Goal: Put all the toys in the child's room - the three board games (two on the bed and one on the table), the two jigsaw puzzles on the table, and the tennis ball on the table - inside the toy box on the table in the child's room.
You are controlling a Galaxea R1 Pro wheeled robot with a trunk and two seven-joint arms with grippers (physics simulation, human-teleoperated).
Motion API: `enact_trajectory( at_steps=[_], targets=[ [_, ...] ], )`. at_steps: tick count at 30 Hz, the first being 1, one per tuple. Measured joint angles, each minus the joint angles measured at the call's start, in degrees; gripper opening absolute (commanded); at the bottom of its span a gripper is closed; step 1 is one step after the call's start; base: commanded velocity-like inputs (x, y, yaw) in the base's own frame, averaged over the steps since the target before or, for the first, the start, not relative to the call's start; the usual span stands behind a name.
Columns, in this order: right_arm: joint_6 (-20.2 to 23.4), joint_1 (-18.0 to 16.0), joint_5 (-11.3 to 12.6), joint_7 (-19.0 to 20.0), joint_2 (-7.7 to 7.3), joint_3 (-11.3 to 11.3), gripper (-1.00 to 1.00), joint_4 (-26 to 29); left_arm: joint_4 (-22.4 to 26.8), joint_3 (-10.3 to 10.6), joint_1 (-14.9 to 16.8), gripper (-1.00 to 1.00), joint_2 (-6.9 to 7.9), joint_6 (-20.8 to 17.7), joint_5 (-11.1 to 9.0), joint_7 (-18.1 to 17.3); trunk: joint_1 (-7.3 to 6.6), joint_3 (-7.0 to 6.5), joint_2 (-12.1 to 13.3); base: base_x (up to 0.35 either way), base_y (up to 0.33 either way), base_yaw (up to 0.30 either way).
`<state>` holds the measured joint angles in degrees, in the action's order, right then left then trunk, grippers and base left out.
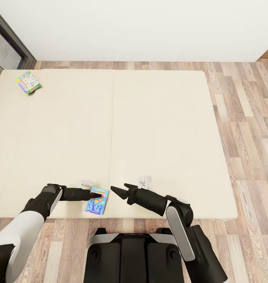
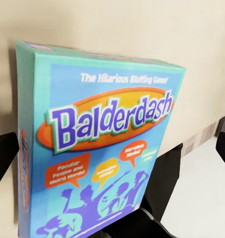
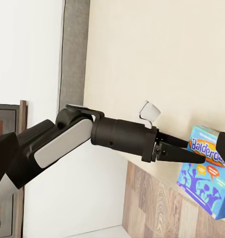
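Blue board game (image 1: 97,201) lies at the bed's (image 1: 157,129) near edge — left end effector (image 1: 97,194) over it, grip indiscernible. Right end effector (image 1: 121,190) — parted, empty. Green-white board game (image 1: 29,82) lies far left.

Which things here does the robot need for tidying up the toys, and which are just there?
For the job:
- blue Balderdash board game, at the near edge of the bed, with the left gripper at it
- green-white board game, far corner of the bed

Just there:
- wood-plank floor
- white wall
- right gripper, open and empty
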<state>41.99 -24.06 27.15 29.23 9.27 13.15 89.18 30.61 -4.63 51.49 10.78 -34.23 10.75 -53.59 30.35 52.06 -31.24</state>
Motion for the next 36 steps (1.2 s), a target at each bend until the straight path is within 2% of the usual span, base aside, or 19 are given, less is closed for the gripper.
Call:
enact_trajectory(
  at_steps=[18, 36],
  targets=[
    [0.01, 0.0, 0.01, -0.32, 0.02, 0.02, 1.0, 0.06, 0.0, 0.01, 0.0, 1.0, 0.0, 0.0, -0.04, -0.01, 0.0, 0.0, 0.0, 0.0, -0.011, 0.0],
    [0.07, 0.0, -0.26, -0.35, 0.02, 0.08, 1.0, 0.09, -0.01, 0.0, -0.01, 1.0, -0.19, -0.07, -0.05, -0.01, 0.0, 0.0, 0.0, 0.0, -0.174, 0.021]
  ],
)
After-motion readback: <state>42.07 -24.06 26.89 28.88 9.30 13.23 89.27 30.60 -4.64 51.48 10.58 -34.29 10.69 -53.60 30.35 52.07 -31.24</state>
